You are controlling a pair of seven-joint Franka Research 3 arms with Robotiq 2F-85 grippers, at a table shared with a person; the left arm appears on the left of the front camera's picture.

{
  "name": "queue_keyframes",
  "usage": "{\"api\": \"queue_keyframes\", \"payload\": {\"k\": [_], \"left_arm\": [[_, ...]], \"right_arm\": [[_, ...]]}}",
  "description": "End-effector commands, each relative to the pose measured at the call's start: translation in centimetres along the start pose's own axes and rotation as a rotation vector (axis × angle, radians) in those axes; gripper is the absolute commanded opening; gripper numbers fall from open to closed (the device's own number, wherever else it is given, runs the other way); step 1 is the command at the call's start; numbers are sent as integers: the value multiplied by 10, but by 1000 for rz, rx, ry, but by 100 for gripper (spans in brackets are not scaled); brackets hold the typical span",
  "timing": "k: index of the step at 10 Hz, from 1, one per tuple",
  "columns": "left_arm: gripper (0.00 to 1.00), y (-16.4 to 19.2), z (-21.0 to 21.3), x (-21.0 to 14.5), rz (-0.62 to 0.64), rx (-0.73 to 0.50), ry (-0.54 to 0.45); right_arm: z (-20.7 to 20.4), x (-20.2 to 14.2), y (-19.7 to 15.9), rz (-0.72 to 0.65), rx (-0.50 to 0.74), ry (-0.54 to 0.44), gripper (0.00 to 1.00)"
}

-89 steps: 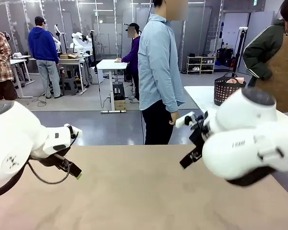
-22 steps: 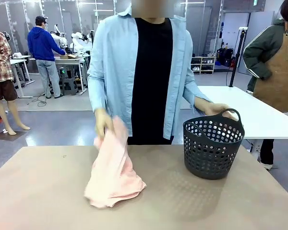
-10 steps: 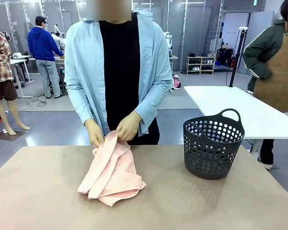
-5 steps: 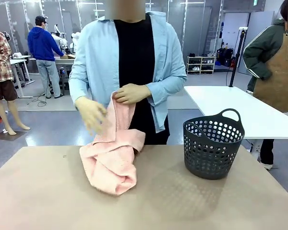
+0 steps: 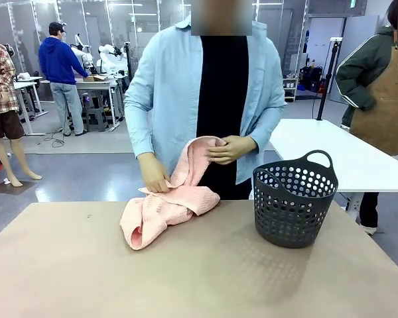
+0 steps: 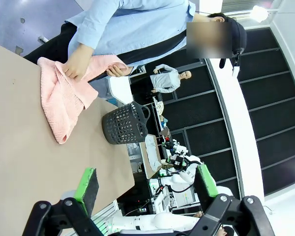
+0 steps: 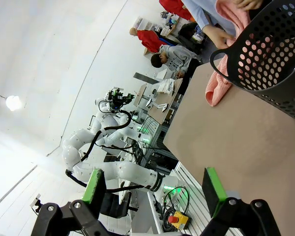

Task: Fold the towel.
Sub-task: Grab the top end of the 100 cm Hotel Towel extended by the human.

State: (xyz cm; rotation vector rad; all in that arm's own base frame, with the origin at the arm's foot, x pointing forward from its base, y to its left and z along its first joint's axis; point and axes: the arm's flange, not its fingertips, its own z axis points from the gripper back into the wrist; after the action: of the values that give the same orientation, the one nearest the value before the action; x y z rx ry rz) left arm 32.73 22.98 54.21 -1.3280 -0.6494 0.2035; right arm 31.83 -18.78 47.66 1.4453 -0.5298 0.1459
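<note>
While hand-held, towel (image 5: 169, 209) pink, crumpled | left end effector (image 6: 145, 182) apart | right end effector (image 7: 154, 188) apart

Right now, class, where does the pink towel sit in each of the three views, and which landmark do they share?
Front view: pink towel centre-left, left of the dark perforated basket.
Left wrist view: upper left, basket to its lower right.
Right wrist view: top right, behind the basket's rim.
Shared landmark: the basket.
</note>
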Motion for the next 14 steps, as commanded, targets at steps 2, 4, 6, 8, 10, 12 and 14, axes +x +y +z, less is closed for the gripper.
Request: {"api": "queue_keyframes", "payload": {"k": [2, 4, 6, 8, 10, 12, 14], "left_arm": [[100, -1, -1, 1, -6, 2, -10], [100, -1, -1, 1, -6, 2, -10], [100, -1, -1, 1, -6, 2, -10], [100, -1, -1, 1, -6, 2, -10], [100, -1, -1, 1, -6, 2, -10], [100, -1, -1, 1, -6, 2, -10], [100, -1, -1, 1, -6, 2, -10]], "right_arm": [[0, 1, 1, 3, -4, -5, 100], [0, 1, 1, 3, -4, -5, 100], [0, 1, 1, 3, -4, -5, 100], [0, 1, 1, 3, -4, -5, 100], [0, 1, 1, 3, -4, -5, 100], [0, 1, 1, 3, -4, -5, 100], [0, 1, 1, 3, -4, -5, 100]]}}
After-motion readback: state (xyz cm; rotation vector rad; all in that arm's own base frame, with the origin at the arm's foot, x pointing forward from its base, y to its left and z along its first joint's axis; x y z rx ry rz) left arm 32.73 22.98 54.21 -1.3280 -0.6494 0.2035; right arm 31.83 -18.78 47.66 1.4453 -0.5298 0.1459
